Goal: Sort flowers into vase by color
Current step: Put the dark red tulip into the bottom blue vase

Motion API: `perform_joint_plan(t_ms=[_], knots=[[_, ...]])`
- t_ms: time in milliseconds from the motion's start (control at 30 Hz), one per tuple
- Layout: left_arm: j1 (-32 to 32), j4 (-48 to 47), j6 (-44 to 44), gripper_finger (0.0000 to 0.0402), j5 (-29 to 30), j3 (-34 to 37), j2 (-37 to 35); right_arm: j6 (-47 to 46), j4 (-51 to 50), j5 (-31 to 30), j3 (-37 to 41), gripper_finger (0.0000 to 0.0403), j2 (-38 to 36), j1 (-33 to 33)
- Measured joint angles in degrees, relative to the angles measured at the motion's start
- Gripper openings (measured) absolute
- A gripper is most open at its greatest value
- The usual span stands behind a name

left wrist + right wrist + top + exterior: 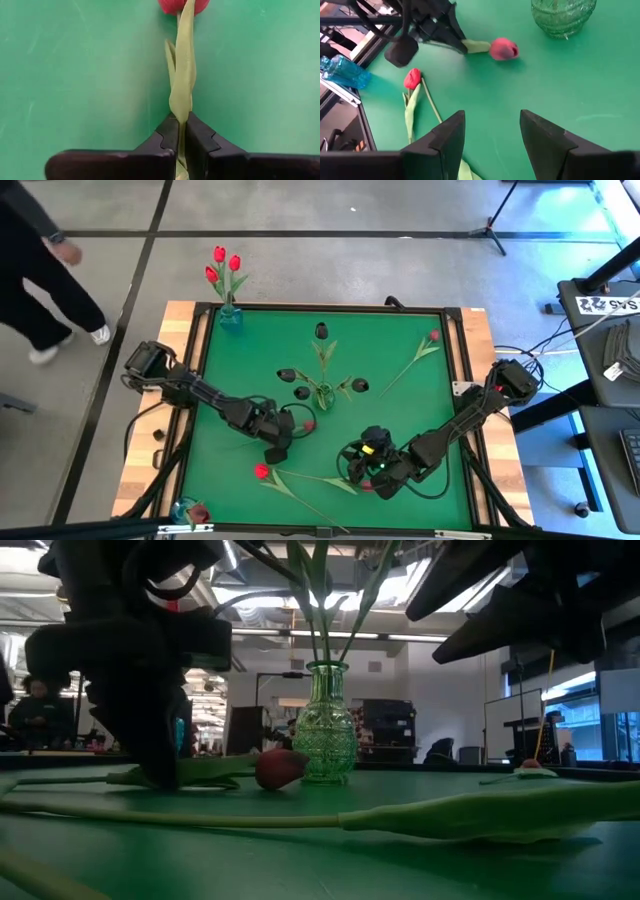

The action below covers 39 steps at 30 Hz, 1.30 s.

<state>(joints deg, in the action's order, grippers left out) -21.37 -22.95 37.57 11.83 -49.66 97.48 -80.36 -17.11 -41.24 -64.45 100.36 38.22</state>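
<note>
Two grippers work low over the green table (400, 410): the right gripper (490, 132), jaws spread, hovers by a loose red tulip (412, 79); beyond, the left gripper (181, 135) pinches another red tulip's stem (183, 75) near the green vase (327, 735).

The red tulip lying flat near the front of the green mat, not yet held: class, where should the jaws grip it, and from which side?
Probably mid-stem, from straight above. The red tulip lies flat on the green mat, its thin stem running from the head toward the right gripper, whose jaws are open. Jaws set across the stem just past the leaves avoid crushing the head.
</note>
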Motion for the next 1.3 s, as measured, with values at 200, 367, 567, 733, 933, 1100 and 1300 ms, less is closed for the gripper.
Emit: perform_joint_plan(t_ms=[200, 367, 567, 733, 933, 1100, 1300], knots=[[-2.47, -5.34, 3.53, 0.0005, 0.09, -1.32, -9.06, 0.04, -1.06, 1.36, 0.00, 0.0191, -0.02, 0.00], [-6.42, -6.70, 0.89, 0.0003, 0.16, -1.30, -21.37, -0.21, -1.04, 1.38, 0.00, 0.0191, -0.02, 0.00], [-9.61, -7.92, 1.59, 0.0002, 0.49, -1.30, -37.81, -0.44, -0.56, 0.28, 0.00, 0.0191, -0.02, 0.00], [-13.10, -1.07, 2.39, 0.0001, -0.88, -1.32, -49.00, -4.01, -0.14, -2.15, 0.00, 0.0191, -0.02, 0.00], [-21.84, 9.72, -3.97, 0.0001, -2.13, -1.34, -56.54, -7.90, 1.99, -5.74, 0.00, 0.0191, -0.04, 0.00], [-28.80, 17.82, -11.52, 0.0000, -1.45, -1.10, -56.34, -10.52, 5.26, -7.27, 0.00, 0.0191, -0.07, -0.48], [-35.51, 35.82, -15.86, 0.0000, -2.53, 5.35, -53.93, -12.02, 10.15, -7.26, 0.00, 0.0191, -0.07, -2.01]])
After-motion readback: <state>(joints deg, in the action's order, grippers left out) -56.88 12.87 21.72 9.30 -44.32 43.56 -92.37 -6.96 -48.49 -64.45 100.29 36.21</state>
